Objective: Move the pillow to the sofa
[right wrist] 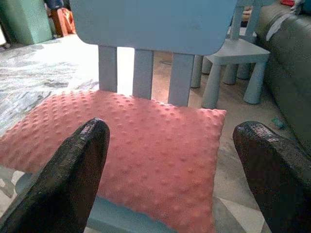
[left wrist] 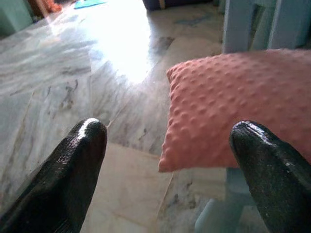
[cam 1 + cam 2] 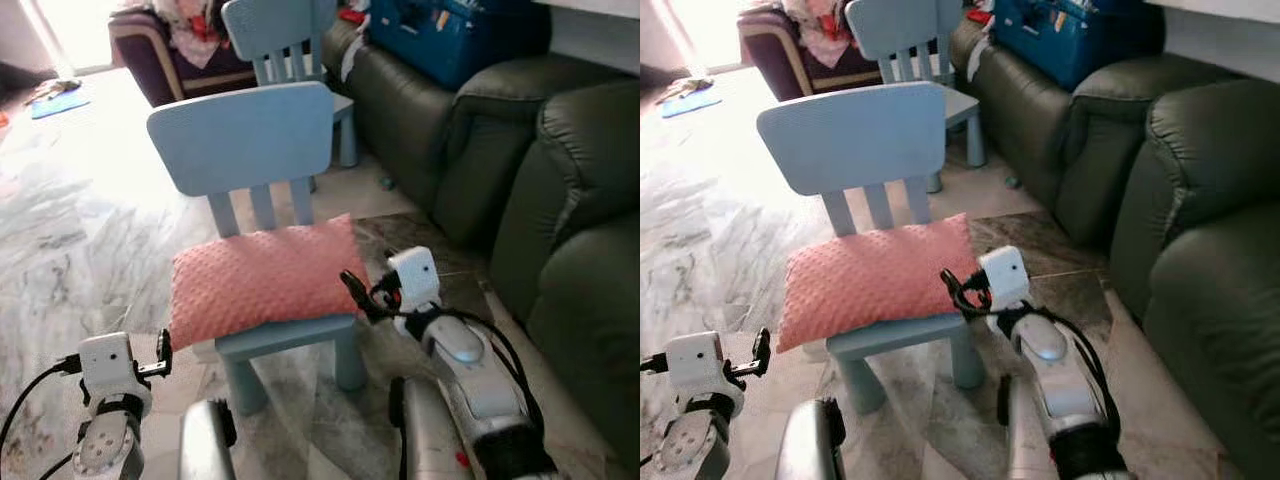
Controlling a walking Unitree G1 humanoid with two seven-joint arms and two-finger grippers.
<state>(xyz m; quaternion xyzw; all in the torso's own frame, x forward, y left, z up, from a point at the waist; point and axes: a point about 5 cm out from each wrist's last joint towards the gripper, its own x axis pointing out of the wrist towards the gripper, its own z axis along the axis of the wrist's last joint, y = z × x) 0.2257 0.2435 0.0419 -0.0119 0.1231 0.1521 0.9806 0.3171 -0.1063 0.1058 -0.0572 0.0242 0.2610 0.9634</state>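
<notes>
Pillow, pink w/ a dotted nap, lay flat on the seat of a small light-blue chair, overhanging the seat's left edge. Right gripper hung just off its right edge, jaws wide, nothing held; left gripper low by the left corner, also wide and empty. Dark green sofa stood to the right. Best approach, prob.: pinch both side edges together, lift level, since soft fabric would likely sag.
</notes>
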